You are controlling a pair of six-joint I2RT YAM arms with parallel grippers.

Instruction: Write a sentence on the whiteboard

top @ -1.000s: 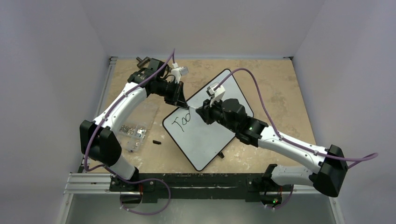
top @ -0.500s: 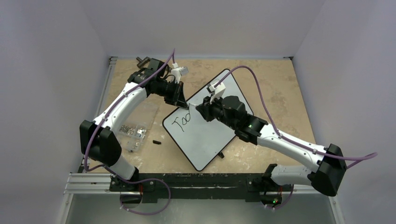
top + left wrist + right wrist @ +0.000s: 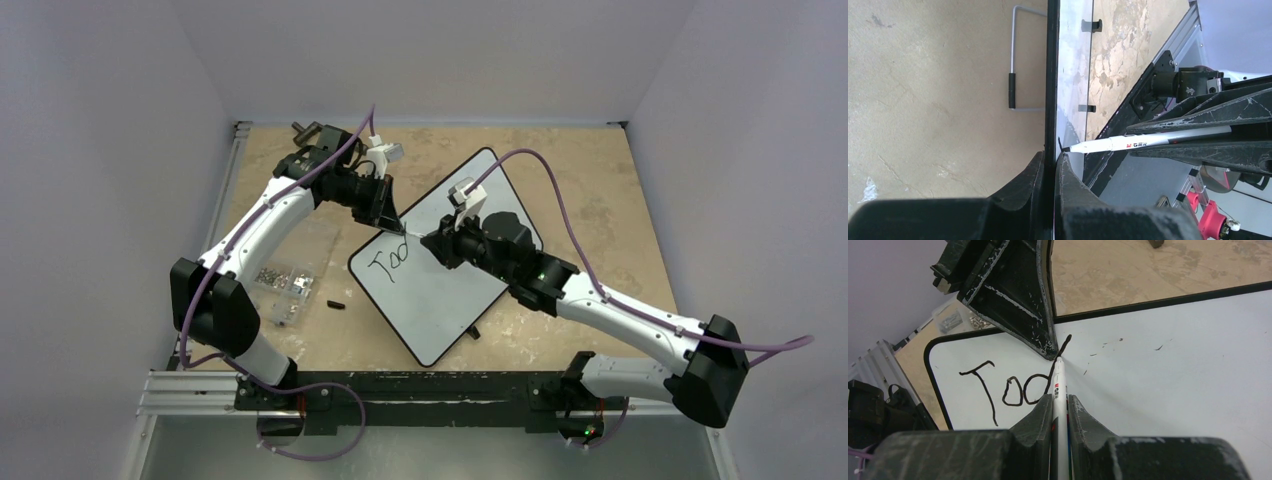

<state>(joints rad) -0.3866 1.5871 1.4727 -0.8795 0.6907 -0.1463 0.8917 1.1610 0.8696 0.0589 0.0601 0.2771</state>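
Right gripper (image 3: pixel 1060 412) clamped on white marker (image 3: pixel 1059 387); tip touching whiteboard (image 3: pixel 1173 370) at "d" of sentence (image 3: pixel 1008 390); left gripper (image 3: pixel 1049 351) on rim.

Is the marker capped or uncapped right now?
Uncapped. In the right wrist view the marker, gripped by the right hand, has its bare tip on the whiteboard at the last stroke of the sentence.

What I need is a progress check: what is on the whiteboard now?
The whiteboard bears black lettering, "Too" and a part-drawn "d". The marker, held by the right gripper, touches it. The left gripper clamps its edge and hides the board just beside that stroke.
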